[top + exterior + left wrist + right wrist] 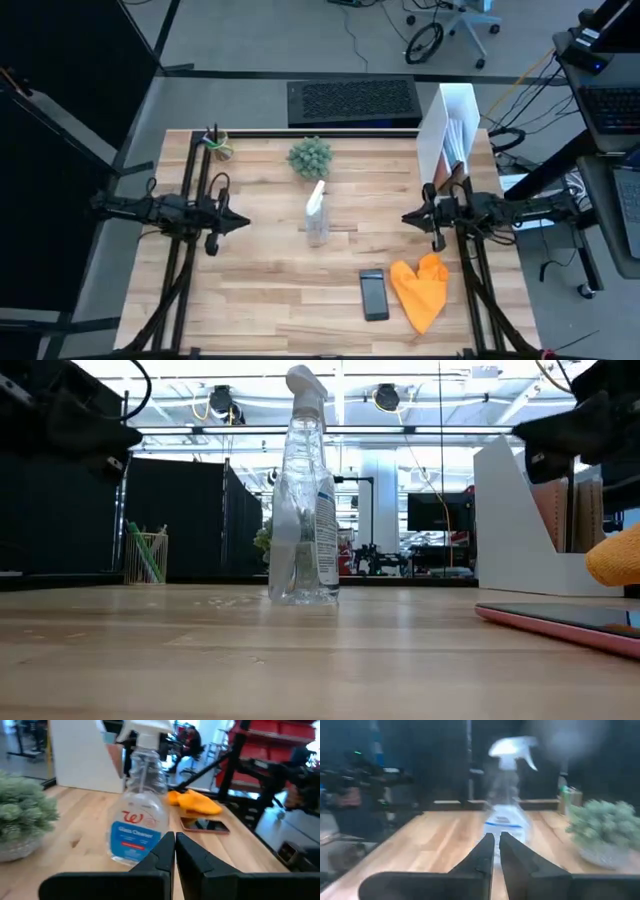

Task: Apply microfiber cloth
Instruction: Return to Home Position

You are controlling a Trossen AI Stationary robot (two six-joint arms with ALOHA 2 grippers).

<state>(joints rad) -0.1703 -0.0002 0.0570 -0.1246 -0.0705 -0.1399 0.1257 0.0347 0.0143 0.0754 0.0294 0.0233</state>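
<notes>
While left jaws, right jaws sit closed, empty, microfiber cloth [421,290] beside phone [374,295]; cup [150,565] holds pens [136,543].

bright orange microfiber cloth [420,290]: crumpled into a rough triangle, lying free, near my right pincer [407,217], not touching it.

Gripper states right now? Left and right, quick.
Left gripper: shut, holding nothing, raised over the left side of the table.
Right gripper: shut, holding nothing, raised over the right side.
</notes>
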